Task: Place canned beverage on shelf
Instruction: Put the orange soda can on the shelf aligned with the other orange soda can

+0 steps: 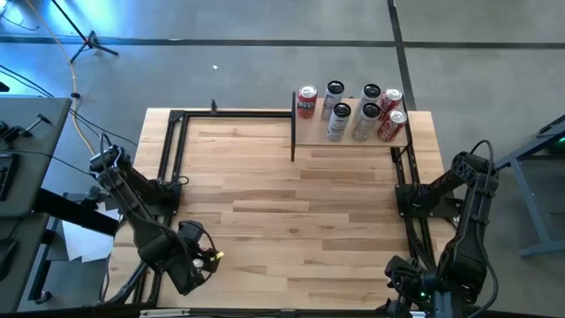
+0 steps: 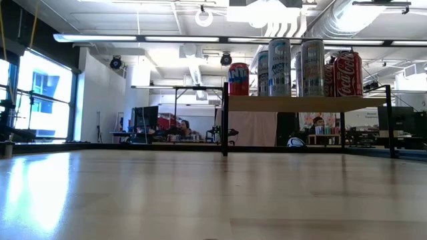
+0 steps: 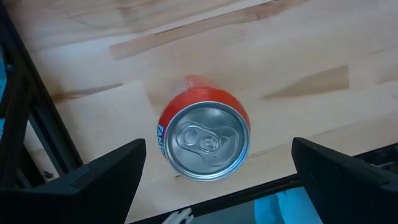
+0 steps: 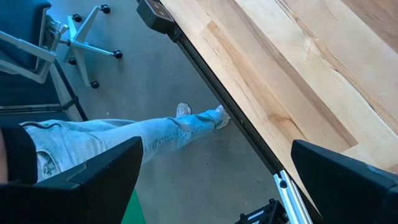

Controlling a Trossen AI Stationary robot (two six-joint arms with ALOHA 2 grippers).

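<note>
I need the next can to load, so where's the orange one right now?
The orange can stands upright on the table's near left edge, directly below the open left gripper; the high view hides most of it under that arm.

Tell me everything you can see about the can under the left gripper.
The can is orange-red with a bare silver metal lid, its pull tab flat and unopened. A bit of blue and white lettering shows at its side. It stands upright on the light-wood tabletop near the black edge frame. The left gripper hangs above it, fingers wide open on either side. Nothing but the table touches it.
</note>
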